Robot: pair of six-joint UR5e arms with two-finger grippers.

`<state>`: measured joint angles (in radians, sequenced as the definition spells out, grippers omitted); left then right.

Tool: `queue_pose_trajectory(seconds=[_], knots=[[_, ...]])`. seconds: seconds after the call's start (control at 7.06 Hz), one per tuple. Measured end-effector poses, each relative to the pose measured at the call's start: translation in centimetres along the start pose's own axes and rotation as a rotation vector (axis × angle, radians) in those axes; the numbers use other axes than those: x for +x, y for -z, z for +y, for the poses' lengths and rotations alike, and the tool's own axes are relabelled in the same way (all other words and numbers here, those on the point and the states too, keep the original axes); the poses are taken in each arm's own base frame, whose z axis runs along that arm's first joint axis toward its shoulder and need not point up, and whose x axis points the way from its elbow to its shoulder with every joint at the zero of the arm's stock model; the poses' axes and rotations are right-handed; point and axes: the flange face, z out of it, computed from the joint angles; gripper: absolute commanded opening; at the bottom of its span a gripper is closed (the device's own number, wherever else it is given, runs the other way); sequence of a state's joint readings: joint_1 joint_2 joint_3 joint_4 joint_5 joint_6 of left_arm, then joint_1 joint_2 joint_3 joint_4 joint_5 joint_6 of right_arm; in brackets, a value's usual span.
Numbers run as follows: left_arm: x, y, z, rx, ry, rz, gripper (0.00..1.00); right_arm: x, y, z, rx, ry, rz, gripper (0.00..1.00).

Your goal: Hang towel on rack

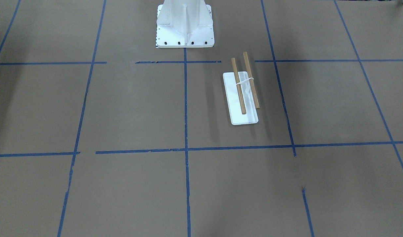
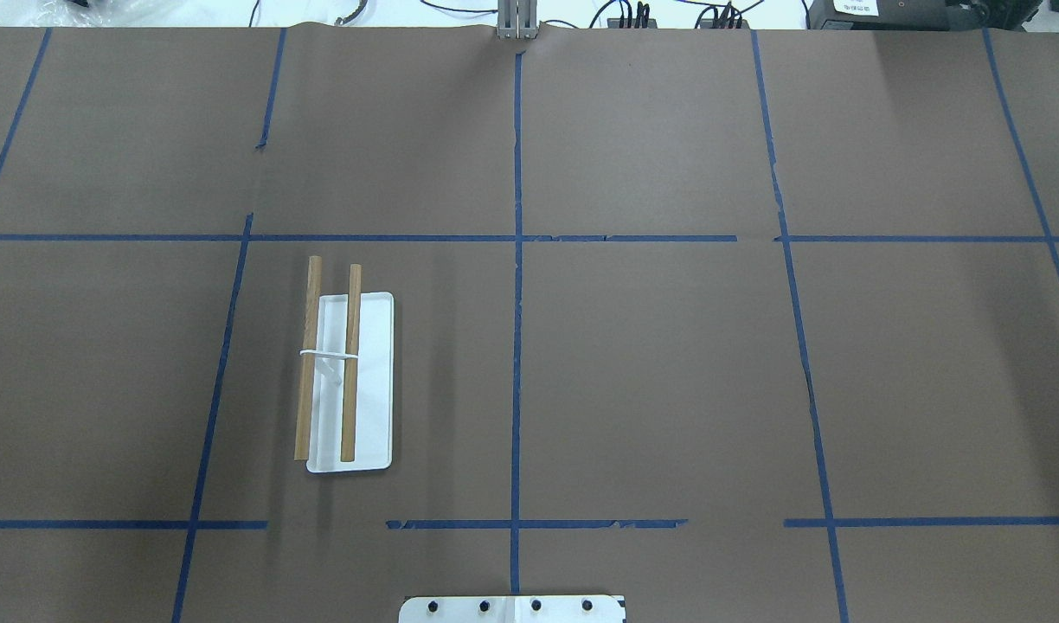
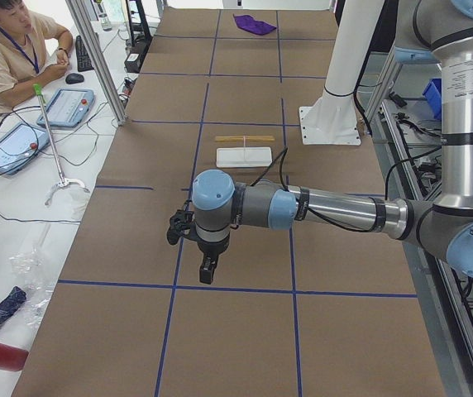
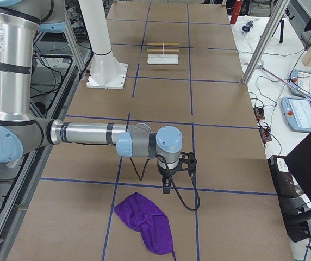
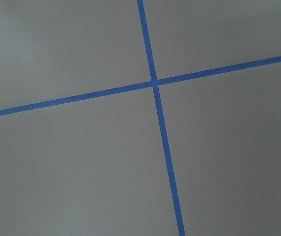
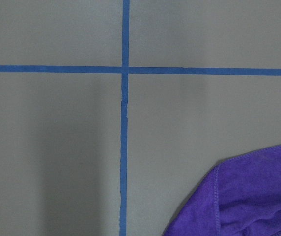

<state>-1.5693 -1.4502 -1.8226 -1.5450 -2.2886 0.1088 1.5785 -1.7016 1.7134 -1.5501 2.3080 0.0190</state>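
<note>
The purple towel (image 4: 144, 220) lies crumpled on the brown table at the end on my right; it also shows in the exterior left view (image 3: 254, 24) and the right wrist view (image 6: 248, 196). The rack (image 2: 374, 381) stands on my left half, with a white base and two wooden bars (image 1: 242, 95); it also shows in both side views (image 3: 245, 155) (image 4: 162, 57). My right gripper (image 4: 166, 188) hangs well above the table, a short way from the towel. My left gripper (image 3: 207, 277) hangs over bare table, far from the rack. I cannot tell whether either is open or shut.
The white robot pedestal (image 1: 185, 26) is bolted at mid-table on the robot's side. Aluminium posts (image 3: 96, 58) (image 4: 264, 43) stand at the table's operator edge. An operator (image 3: 13, 50) sits beside pendants off the table. Blue tape lines grid the surface.
</note>
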Motion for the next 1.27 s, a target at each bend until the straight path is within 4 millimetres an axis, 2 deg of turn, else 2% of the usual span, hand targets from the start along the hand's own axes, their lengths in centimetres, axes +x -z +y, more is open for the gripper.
queue_pose_trajectory(seconds=[0.71,0.99,1.27], knots=[[1.3,1.5,-0.2,0.033,-0.022,0.017,1.0,-1.2,1.1,-0.9,0.1,0.104,-0.002,1.0],[2.6,3.0,-1.2,0.078,-0.065,0.015,1.0,-3.1,2.1,-1.7,0.187,0.188,-0.03,1.0],[3.9,4.5,-2.7,0.194,-0.171,0.003,1.0,-5.2,2.9,-2.1,0.263,0.28,-0.085,1.0]])
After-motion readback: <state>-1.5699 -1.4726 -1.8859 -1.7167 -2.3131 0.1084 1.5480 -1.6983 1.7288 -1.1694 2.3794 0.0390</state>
